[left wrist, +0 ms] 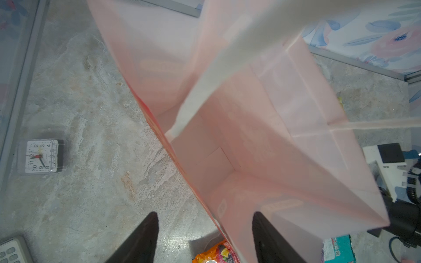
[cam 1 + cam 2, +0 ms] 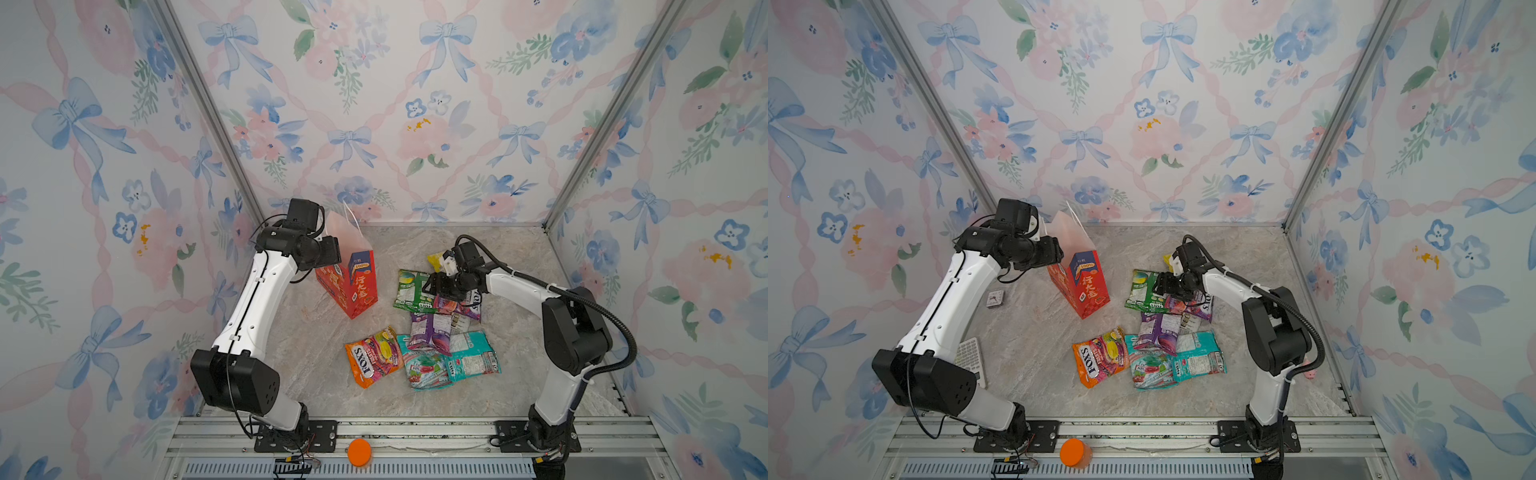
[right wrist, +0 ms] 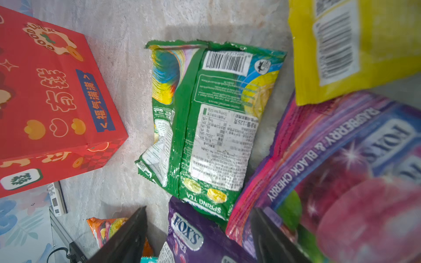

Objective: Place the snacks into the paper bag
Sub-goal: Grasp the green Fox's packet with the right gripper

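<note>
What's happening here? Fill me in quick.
Snacks are being packed into a paper bag. The left gripper is open astride the bag's wall. The right gripper hangs open over the pile by the green packet. Every snack in view lies on the table; none shows in the bag.

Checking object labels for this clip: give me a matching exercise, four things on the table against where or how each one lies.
Things: 1 paper bag; 2 green packet; 3 orange packet; 4 clock.
States: A barcode side up; B standing, mouth open; C left of the bag; D brand name facing up.
Pairs: 1-B, 2-A, 3-D, 4-C.
</note>
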Controlling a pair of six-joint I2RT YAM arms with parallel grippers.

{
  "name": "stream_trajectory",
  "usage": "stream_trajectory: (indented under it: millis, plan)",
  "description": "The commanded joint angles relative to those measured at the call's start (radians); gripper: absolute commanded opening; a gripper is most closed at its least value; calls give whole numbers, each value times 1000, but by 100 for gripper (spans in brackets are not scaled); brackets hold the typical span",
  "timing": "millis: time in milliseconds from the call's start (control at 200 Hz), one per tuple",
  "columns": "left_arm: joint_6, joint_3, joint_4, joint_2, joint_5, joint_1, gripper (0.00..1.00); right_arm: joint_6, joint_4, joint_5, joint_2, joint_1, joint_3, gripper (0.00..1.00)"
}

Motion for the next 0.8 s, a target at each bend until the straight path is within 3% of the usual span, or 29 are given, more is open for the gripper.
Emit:
stream_trajectory:
  millis: [0,240,340,440,665,795]
  plan:
    - [-7,29,-19,25,26,2,70,27,3,41,47,11,62,73]
    - [-25,57,-17,39,41,-26,72,35,-21,113,104,12,95,72]
    - [-29,55,-17,42,40,-31,68,44,-6,107,130,10,102,72]
    - [-29,48,-17,40,44,-33,58,53,8,96,157,9,112,72]
    - [-18,87,-17,51,62,-55,24,80,36,80,196,8,122,70]
    - [1,108,-17,66,86,-72,13,111,84,48,213,8,122,67]
